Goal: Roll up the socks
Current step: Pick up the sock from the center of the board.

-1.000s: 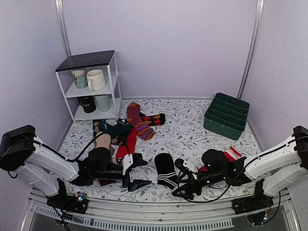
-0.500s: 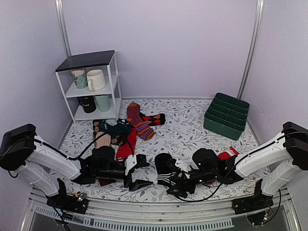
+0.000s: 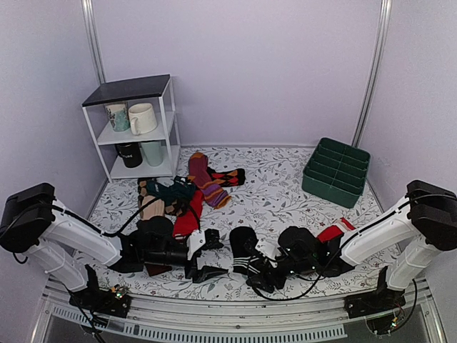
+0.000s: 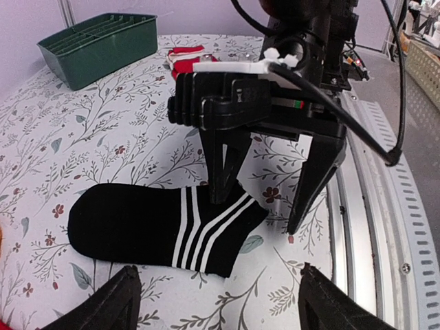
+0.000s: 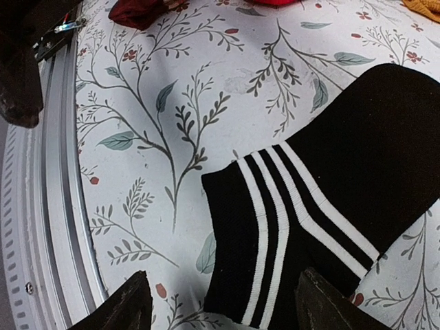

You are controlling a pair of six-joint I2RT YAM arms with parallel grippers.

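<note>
From above you see the socks (image 3: pixel 243 251) flat on the bench (image 3: pixel 285 193) near its front edge, while your left wrist camera shows the right gripper (image 4: pixel 258 213) with jaws wide astride the striped cuff, one tip at the stripes, and the left gripper (image 4: pixel 230 306) also wide, holding nothing.

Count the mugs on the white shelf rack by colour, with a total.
Cream mug: 1
Patterned mug: 1
Black mug: 1
Pale green mug: 1
Total: 4
</note>
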